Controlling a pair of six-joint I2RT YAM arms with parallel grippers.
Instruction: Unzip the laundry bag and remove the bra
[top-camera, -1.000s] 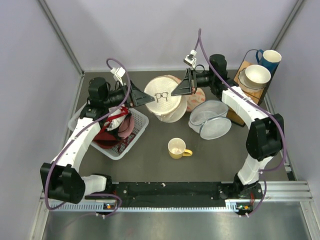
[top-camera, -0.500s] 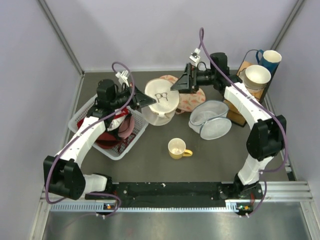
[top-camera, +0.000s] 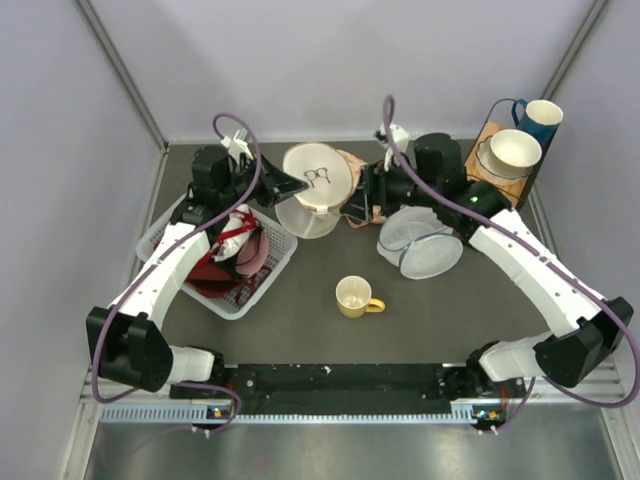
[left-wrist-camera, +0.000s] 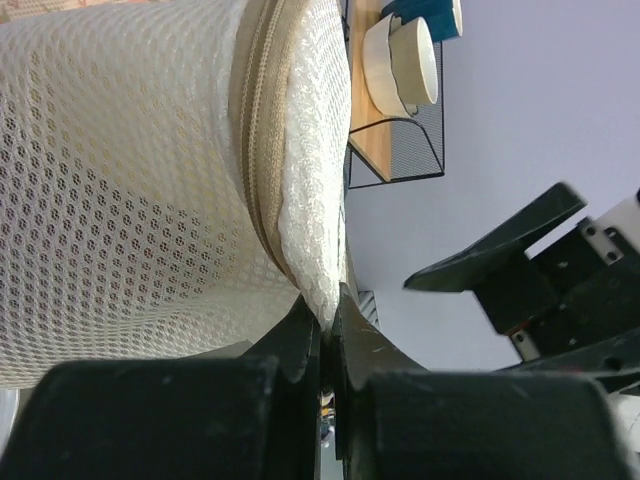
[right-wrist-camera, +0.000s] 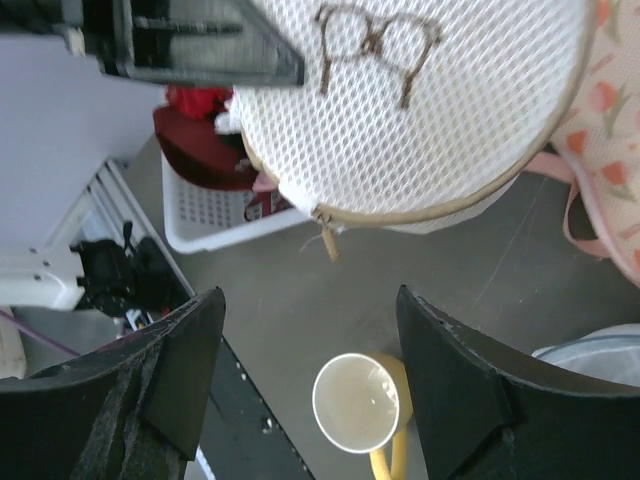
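The laundry bag (top-camera: 318, 188) is hanging clear of the table, tipped on its side, with its black stitched mark facing your right wrist camera. Your left gripper (left-wrist-camera: 328, 312) is pinching the bag's edge just beside the zipper band, with its jaws closed tight on the mesh, and that grip is acting as your anchor. Your right gripper (right-wrist-camera: 310, 300) is standing wide and carrying nothing, and it is hovering near the bag's lower rim, above the yellow mug (right-wrist-camera: 356, 402). The bra is not showing anywhere. It is presumably sitting inside the closed bag, but the mesh is giving nothing away.

You are going for the zipper pull (right-wrist-camera: 327, 243), which is dangling off the rim at the bottom of the right wrist view. It is small and free to swing, so you are better off easing the fingers in around the tab itself than grabbing at the mesh beside it. Once you are gripping it, you are pulling along the curve of the rim and away from the left pinch, so the band is staying taut between the two grippers. If the bag is twisting or sagging, the slider is likely jamming.
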